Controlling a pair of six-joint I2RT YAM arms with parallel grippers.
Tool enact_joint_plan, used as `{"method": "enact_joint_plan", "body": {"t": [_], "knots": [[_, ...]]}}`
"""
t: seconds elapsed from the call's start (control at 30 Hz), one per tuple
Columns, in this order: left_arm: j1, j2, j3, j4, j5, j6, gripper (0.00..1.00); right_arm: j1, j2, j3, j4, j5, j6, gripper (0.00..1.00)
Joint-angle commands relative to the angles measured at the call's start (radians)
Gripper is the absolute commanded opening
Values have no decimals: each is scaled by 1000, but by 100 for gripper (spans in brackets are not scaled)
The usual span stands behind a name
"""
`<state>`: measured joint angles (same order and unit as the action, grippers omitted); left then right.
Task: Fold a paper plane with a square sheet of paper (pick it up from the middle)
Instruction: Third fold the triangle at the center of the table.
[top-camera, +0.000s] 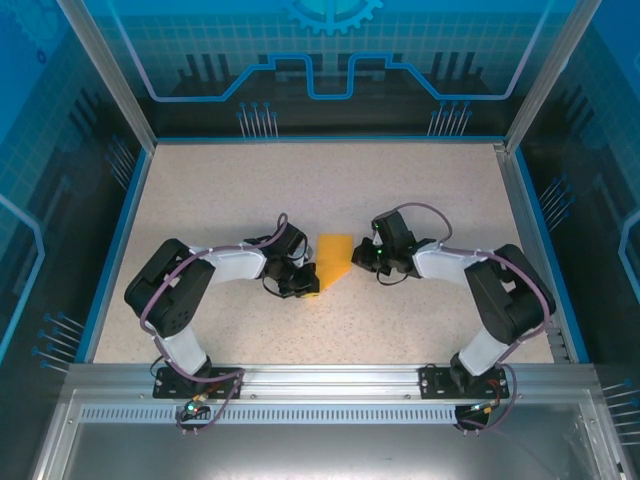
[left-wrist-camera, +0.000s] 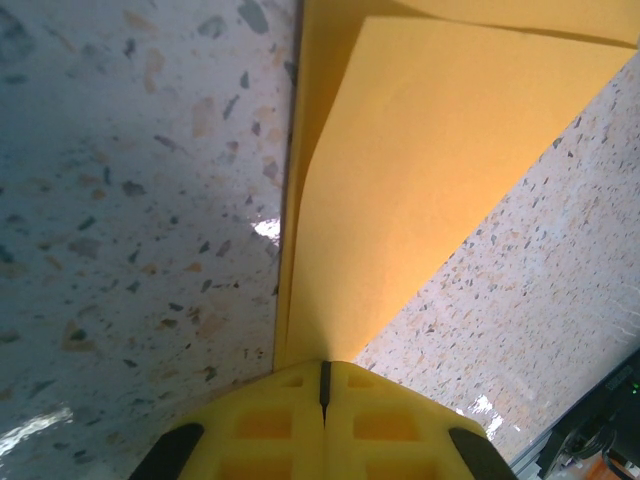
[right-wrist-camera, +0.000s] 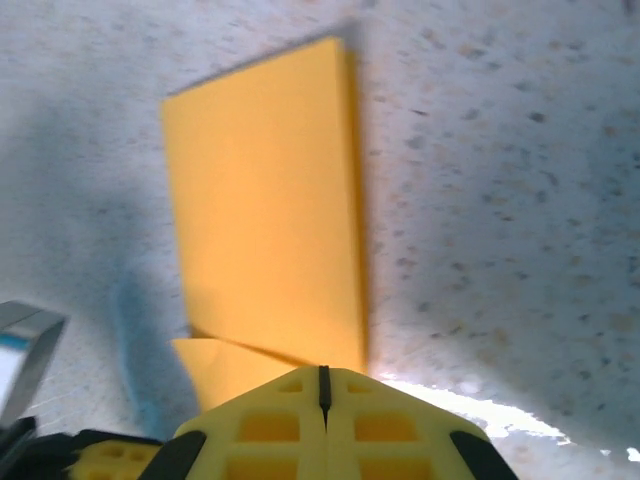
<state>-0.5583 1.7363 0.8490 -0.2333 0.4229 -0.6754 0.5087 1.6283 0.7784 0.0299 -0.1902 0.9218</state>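
Square sheet of paper (top-camera: 333, 258): folded, mid-frame on surface (top-camera: 420, 190). Your left claw (left-wrist-camera: 322, 385) and right claw (right-wrist-camera: 323, 388), both clenched, are at opposite edges, only the left touching, likely pinning it for creasing.

Speckled beige table (top-camera: 400, 190) enclosed by blue patterned walls (top-camera: 330, 50).

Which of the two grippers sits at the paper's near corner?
The left gripper, pinching the near-left corner of the thin orange-yellow folded paper sheet; the right gripper is near its right edge, farther back.
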Motion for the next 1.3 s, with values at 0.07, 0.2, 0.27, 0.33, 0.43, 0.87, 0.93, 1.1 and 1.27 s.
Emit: {"method": "enact_joint_plan", "body": {"t": [0.07,0.2,0.27,0.33,0.43,0.87,0.93,1.1,1.27], "knots": [[8,33,-15,-107,-64,0,0,97,5,15,-25,10,9,2],[8,31,-13,-104,-61,2,0,138,96,50,23,-32,38,2],[8,28,-13,-103,-59,5,0,142,134,65,41,-48,46,2],[8,24,-12,-102,-58,7,0,141,160,79,46,-57,49,2],[8,13,-8,-100,-52,14,0,140,163,78,34,-42,54,1],[8,-52,77,23,60,-13,5,124,176,44,-29,3,93,1],[6,-31,94,33,66,-18,5,125,186,45,-28,-5,97,1],[2,34,116,30,60,-14,5,123,190,47,-34,-6,98,1],[-3,78,122,23,61,-3,5,123,191,50,-42,-6,98,1]]}}
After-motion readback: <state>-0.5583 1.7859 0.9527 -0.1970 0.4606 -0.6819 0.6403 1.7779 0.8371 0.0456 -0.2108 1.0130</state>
